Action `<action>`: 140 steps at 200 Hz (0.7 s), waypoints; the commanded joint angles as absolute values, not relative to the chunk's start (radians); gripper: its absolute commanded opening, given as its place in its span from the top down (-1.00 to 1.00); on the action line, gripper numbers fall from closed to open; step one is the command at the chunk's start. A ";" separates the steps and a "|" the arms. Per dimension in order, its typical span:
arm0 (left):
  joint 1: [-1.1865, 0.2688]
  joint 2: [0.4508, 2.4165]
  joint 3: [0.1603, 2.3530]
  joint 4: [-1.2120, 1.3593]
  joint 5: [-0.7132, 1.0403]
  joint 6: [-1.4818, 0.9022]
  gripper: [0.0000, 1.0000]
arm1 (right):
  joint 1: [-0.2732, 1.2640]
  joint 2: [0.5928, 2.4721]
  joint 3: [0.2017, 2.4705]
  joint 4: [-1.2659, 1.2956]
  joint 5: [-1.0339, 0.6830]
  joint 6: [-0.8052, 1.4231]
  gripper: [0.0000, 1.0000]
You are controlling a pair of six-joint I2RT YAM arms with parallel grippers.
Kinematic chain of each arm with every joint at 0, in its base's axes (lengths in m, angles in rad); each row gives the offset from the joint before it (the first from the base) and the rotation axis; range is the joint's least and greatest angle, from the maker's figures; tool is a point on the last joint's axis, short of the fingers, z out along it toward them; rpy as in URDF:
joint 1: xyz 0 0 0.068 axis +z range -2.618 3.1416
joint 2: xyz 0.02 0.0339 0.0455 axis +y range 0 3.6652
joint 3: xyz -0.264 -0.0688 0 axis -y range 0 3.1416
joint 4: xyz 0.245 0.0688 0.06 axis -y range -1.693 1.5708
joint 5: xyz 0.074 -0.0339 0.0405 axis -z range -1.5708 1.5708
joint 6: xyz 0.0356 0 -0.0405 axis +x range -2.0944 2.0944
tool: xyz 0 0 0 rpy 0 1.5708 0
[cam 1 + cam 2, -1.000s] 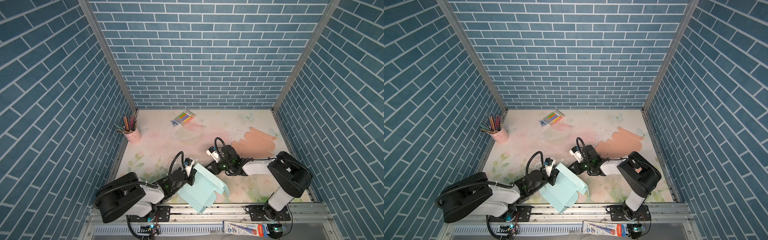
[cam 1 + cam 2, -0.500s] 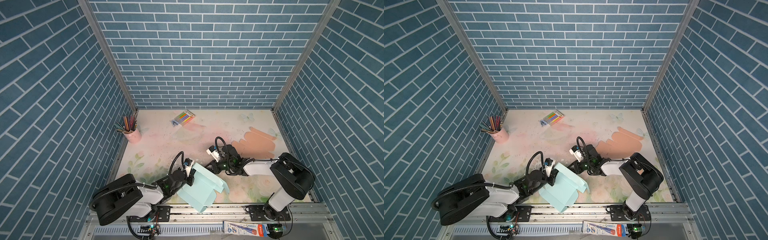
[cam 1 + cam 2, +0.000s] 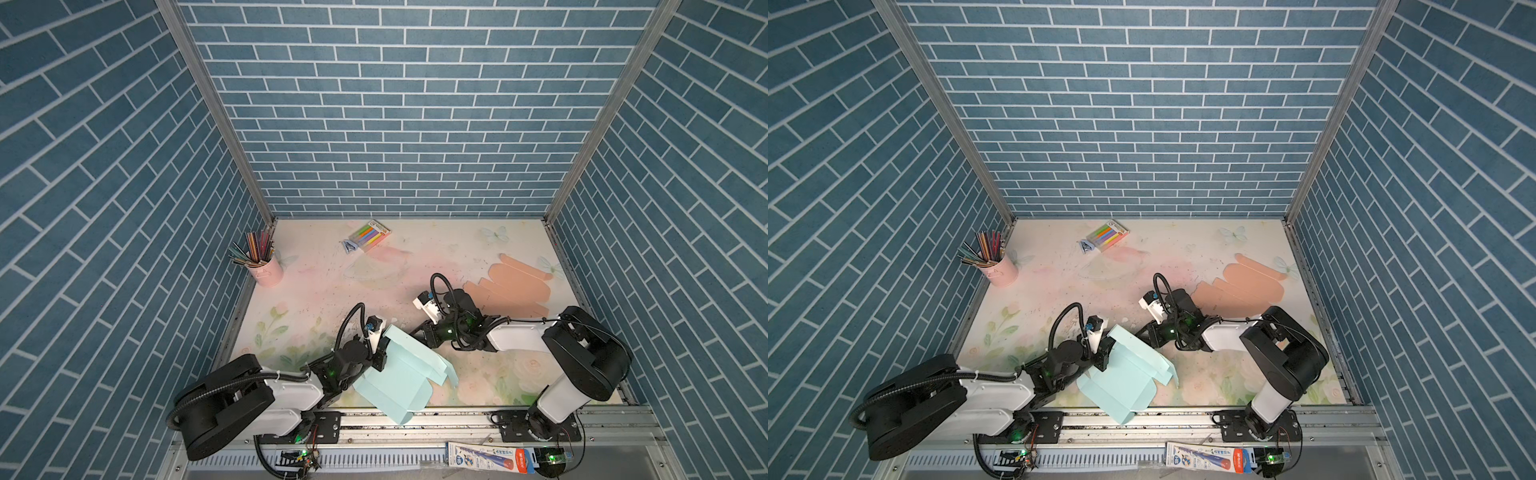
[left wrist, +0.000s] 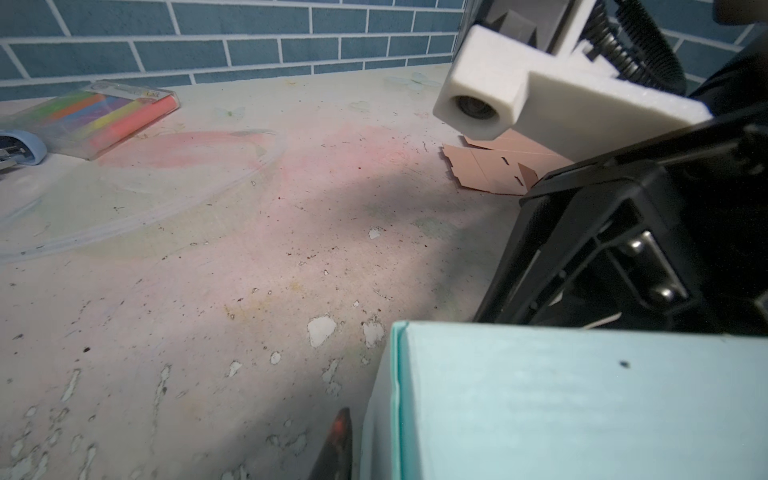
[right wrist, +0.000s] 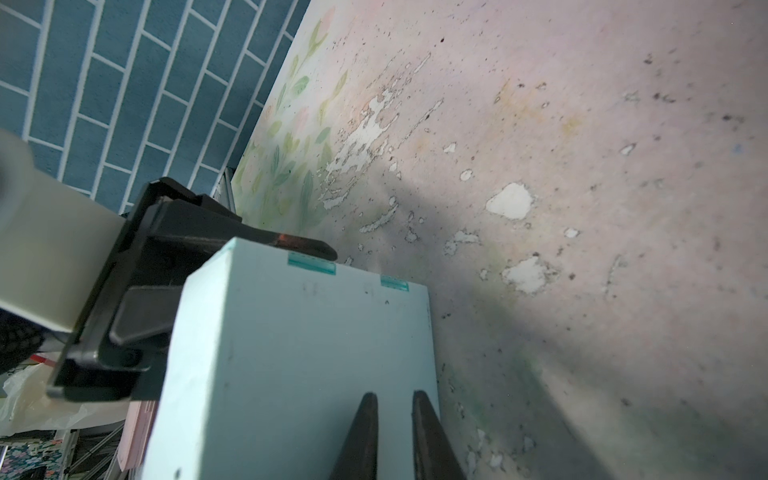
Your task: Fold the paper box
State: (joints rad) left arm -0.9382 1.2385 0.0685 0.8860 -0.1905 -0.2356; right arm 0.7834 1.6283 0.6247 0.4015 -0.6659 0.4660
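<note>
Paper box (image 3: 399, 382), pale teal and part-folded, has one wall pinched in the left gripper (image 3: 381, 353). Faint marks on its face are unreadable. Right gripper (image 5: 395, 399): jaws nearly together, tips over the box face, contact uncertain. All stand as a second before. A flat peach blank (image 3: 511, 286) lies behind the right jaws. The marker pack (image 3: 371, 235) lies well beyond both, label illegible.

table (image 3: 316, 291): worn floral top | pencil cup (image 3: 268, 272) | marker pack (image 3: 371, 235) | flat orange card blank (image 3: 513, 286)
</note>
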 commanded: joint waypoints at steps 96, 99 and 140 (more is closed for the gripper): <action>-0.938 1.194 0.044 0.872 -0.233 -0.252 0.82 | 0.817 1.609 0.657 0.475 -0.682 0.498 0.65; -0.937 1.194 0.044 0.870 -0.233 -0.251 0.82 | 0.819 1.607 0.658 0.475 -0.683 0.497 0.65; -0.938 1.193 0.050 0.869 -0.217 -0.250 0.82 | 0.823 1.598 0.647 0.519 -0.718 0.510 0.65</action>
State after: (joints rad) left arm -0.9382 1.1984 0.0566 0.8730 -0.2123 -0.2428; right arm 0.8127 1.6226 0.6437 0.4706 -0.6750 0.4931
